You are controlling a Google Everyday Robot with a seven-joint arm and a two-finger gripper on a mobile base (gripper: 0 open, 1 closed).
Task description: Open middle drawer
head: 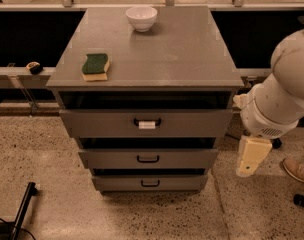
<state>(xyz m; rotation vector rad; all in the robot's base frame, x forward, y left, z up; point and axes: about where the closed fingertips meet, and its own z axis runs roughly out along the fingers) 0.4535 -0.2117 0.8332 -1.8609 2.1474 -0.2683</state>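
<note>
The tool (252, 156) hangs low at the bench's (192, 59) right side, clear of the middle drawer (192, 159); whether it is apart or together I cannot tell. That drawer sits under the tagged drawer (102, 124). Farther back on the bench top lie a green sponge (96, 66) and a white bowl (141, 18).

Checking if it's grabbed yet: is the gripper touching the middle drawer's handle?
Apart. The camera view shows the gripper right of the cabinet, over the floor, well clear of the middle drawer and its handle.

My gripper (253, 156) hangs right of the cabinet (192, 49), beside the middle drawer (148, 158); I see open floor (142, 214) in front and a shoe (298, 170) farther right.
</note>
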